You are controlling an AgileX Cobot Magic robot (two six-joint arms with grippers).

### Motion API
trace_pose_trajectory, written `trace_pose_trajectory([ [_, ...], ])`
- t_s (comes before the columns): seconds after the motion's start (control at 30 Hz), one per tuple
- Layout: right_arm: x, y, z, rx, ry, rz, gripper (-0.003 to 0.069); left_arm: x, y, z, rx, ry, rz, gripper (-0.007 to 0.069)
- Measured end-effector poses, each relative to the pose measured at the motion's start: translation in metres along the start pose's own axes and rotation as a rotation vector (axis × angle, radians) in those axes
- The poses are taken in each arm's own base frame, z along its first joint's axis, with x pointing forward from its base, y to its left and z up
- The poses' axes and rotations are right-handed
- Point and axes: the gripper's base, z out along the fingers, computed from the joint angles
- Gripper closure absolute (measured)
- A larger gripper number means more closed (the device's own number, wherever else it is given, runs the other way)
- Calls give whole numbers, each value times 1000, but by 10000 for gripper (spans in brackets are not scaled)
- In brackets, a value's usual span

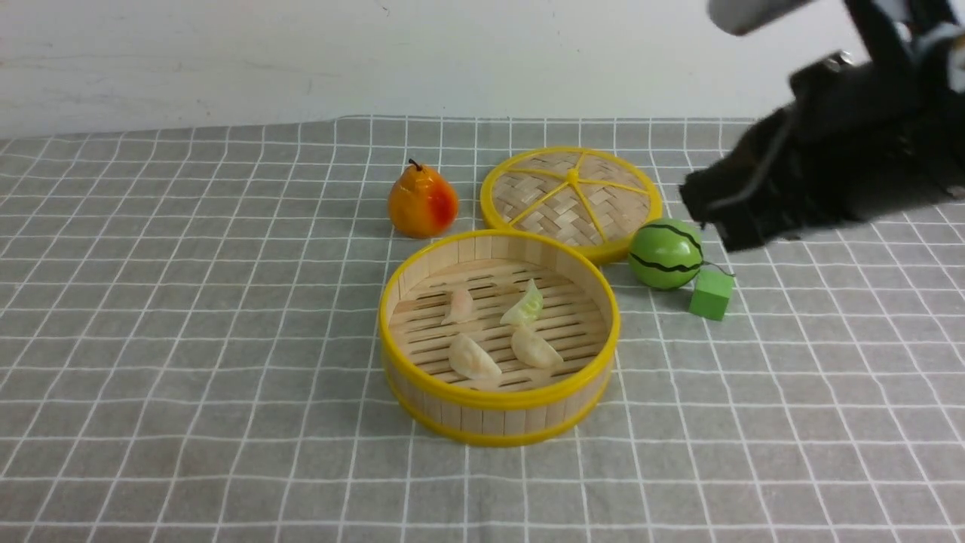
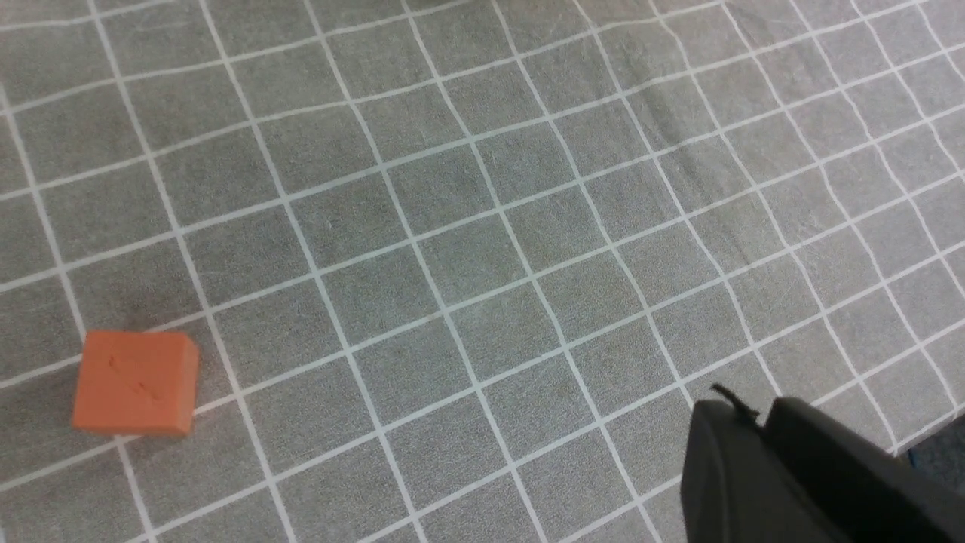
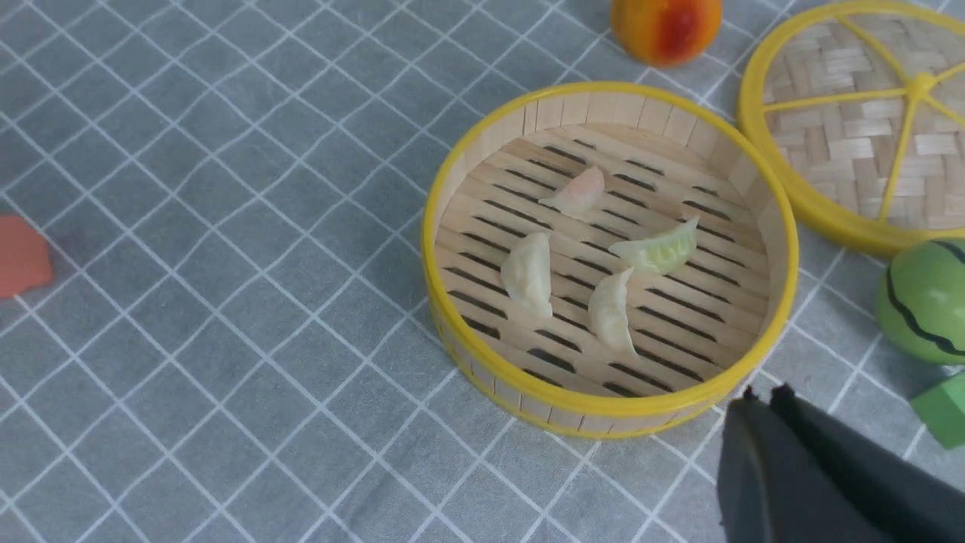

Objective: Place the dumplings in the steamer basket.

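Leftward, the left gripper hangs with fingers pressed together, holding nothing, over the checked cloth near an orange cube; a pear stands toward the desk's far edge; mid-desk, the steamer basket holds all four dumplings on its slats; just behind it lies the lid; then a toy watermelon and a green cube; the right gripper hovers near the right edge, closed on nothing.

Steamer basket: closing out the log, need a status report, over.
Left pincer shut, empty. Right pincer shut, empty. All four dumplings inside steamer basket. Lid off, lying behind it; basket mouth unobstructed.
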Motion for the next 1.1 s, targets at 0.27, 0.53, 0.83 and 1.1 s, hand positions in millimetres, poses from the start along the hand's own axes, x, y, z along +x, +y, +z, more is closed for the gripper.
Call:
trace_pose_trajectory([
  [0.27, 45, 13, -59, -16, -178, 39, 679, 0, 0, 0, 0, 1, 0, 551],
  [0.53, 71, 22, -94, -37, -202, 24, 675, 0, 0, 0, 0, 1, 0, 547],
  [0.83, 80, 20, -102, 11, -194, -30, 680, 0, 0, 0, 0, 2, 0, 536],
  [1.1, 107, 8, -73, 102, -258, -8, 680, 0, 0, 0, 0, 2, 0, 533],
])
